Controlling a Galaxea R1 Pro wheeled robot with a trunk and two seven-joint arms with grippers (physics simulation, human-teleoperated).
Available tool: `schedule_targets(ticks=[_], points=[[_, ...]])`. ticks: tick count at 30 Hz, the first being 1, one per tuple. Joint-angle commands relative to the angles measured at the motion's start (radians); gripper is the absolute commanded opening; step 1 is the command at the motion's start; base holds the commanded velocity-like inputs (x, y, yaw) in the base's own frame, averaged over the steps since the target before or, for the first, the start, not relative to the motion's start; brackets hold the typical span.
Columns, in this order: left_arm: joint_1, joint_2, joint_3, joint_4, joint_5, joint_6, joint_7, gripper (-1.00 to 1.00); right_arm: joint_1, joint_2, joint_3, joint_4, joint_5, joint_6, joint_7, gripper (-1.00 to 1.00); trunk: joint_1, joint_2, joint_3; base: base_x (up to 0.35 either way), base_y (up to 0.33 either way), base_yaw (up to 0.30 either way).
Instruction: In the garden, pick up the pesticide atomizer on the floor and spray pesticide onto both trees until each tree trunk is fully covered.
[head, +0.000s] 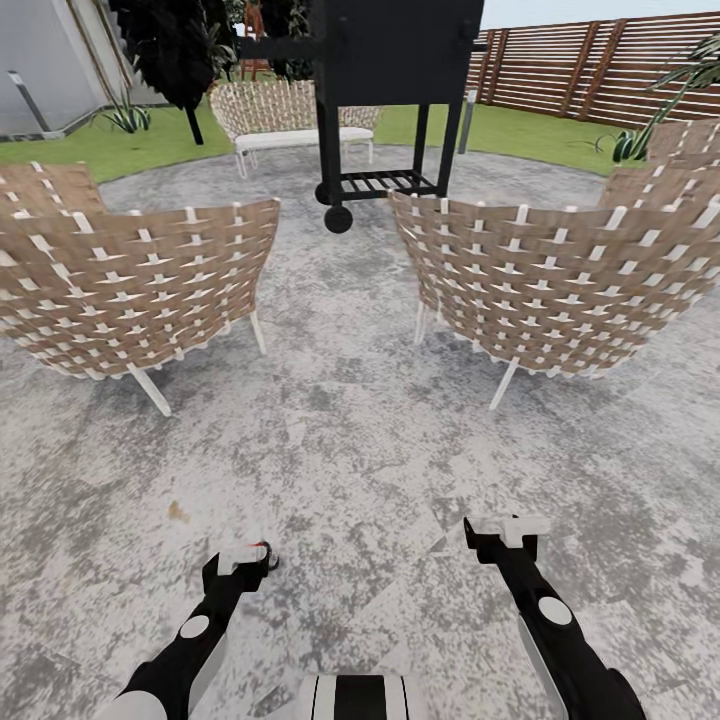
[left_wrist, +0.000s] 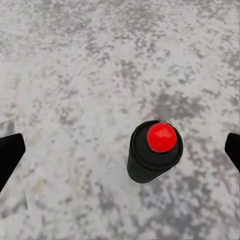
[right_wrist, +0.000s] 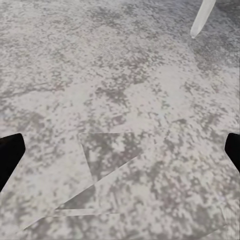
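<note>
The pesticide atomizer (left_wrist: 154, 152) is a short black cylinder with a round red button on top, standing upright on the mottled grey stone patio (head: 350, 440). In my left wrist view I look straight down on it: it sits between my two spread fingertips (left_wrist: 10, 155), nearer one than the other, touching neither. From my head I see only a red speck and a dark edge of it (head: 266, 553) just beside my left gripper (head: 242, 560), so its shape comes from the wrist view alone.

My right gripper (head: 508, 528) hangs over bare paving, well apart from the atomizer, jaws wide with nothing between them; its wrist view catches a white chair leg (right_wrist: 202, 17) at the edge.

Beyond the atomizer two woven wicker chairs (head: 130, 285) (head: 560, 285) stand with their backs to me, an open lane of stone between them leading to a black wheeled grill cart (head: 385, 100). Past that lie the lawn (head: 520, 130) and the slatted wooden fence (head: 590, 65).
</note>
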Motion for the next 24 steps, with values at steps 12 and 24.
schedule_targets(ticks=[12,24], points=[[0.001,-0.004,-0.003,0.000,-0.001,-0.011,-0.003,1.00,0.000,0.001,0.000,-0.001,0.000,-0.001,0.000,1.00,0.001,-0.001,-0.012,0.000,0.030,0.000],[0.000,-0.006,-0.004,0.000,-0.003,-0.015,-0.003,1.00,0.000,0.002,0.000,-0.001,0.000,-0.001,0.000,1.00,0.002,-0.001,-0.027,0.000,0.000,-0.015]])
